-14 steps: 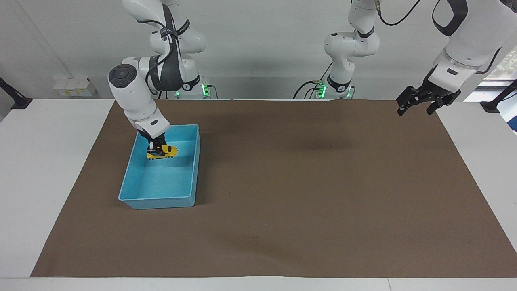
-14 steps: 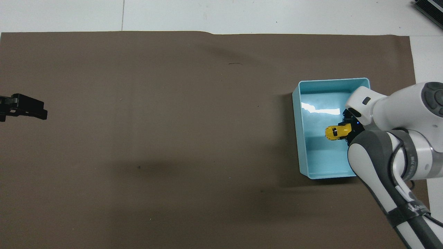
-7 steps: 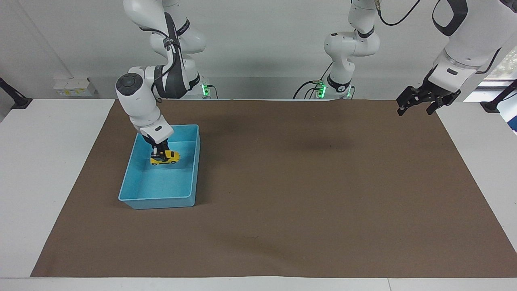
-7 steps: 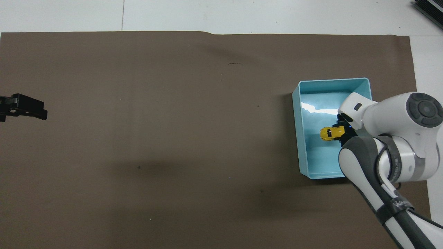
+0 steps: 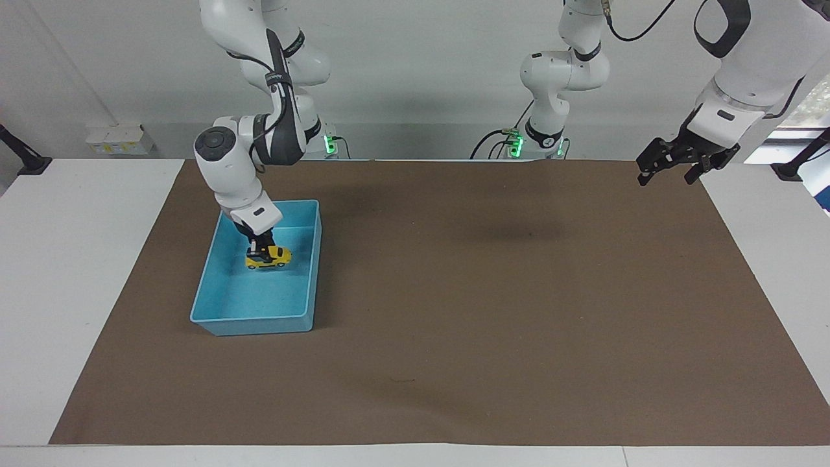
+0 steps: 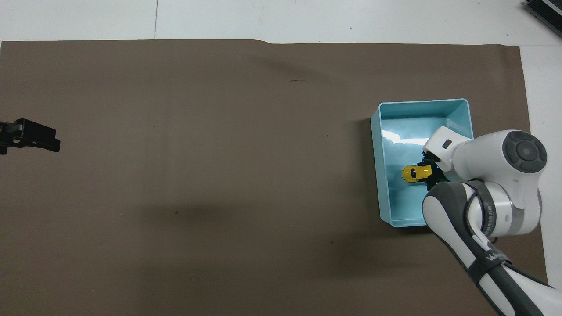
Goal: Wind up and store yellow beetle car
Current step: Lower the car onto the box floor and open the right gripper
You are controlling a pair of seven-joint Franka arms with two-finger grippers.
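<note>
Facing view: I read height and contact from here, the overhead view for layout; every place below is given relative to the blue bin (image 5: 310,272).

Yellow beetle car (image 5: 268,258): inside the bin, in the half nearer to the robots, at or just above the floor; I cannot tell whether its wheels touch. It sits level, its length running across the bin's width.

Right gripper (image 5: 260,245): down inside the bin, clenched on the car's end toward the right arm's end of the table. In the overhead view the car (image 6: 414,173) pokes out from under the right gripper (image 6: 427,172).

Bin: an open tray on the brown mat (image 5: 493,305), at the right arm's end of the table, holding nothing but the car.

Left gripper (image 5: 672,161): well apart from the bin, raised over the mat's side edge at the left arm's end, waiting. Its fingers look spread and it holds nothing.

Stage, my judgement: storing is nearly done; only the release and the lift out remain.

Risk on release: if the spring is wound, the car may shoot off once freed, strike a bin wall and tip over.

Risk on height: if I let go while it hangs above the floor, it may drop and bounce.

Risk on retreat: the wrist is close to the bin wall nearest the robots; a slanted withdrawal could catch the rim and drag the bin.
</note>
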